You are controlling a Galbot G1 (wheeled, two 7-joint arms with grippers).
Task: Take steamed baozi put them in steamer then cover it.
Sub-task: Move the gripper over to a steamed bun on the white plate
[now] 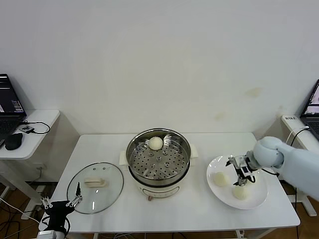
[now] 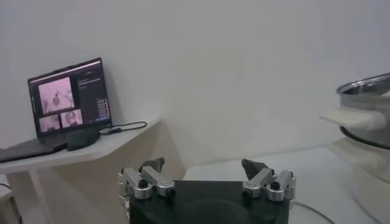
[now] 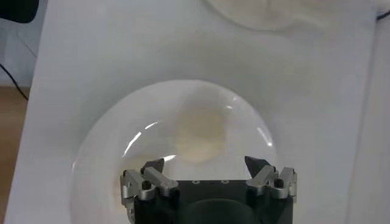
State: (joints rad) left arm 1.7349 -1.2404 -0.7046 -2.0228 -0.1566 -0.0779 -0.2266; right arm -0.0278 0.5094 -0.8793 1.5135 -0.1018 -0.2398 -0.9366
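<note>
The steamer point(image 1: 158, 160) stands mid-table with one baozi point(image 1: 156, 143) on its perforated tray at the far side. Two more baozi point(image 1: 220, 179) point(image 1: 240, 192) lie on the white plate point(image 1: 256, 198) to the right. My right gripper point(image 1: 239, 172) hovers open and empty just above the plate, between them. In the right wrist view it point(image 3: 204, 164) is open with one baozi point(image 3: 200, 135) just ahead of the fingertips. The glass cover point(image 1: 95, 187) lies flat on the table left of the steamer. My left gripper point(image 1: 75, 198) is parked open at the cover's near-left edge.
A side table with a laptop point(image 2: 67, 97) stands to the left, and another laptop point(image 1: 313, 105) to the right. The steamer's rim and handle point(image 2: 365, 100) show in the left wrist view. The table's front edge runs close to the plate and the cover.
</note>
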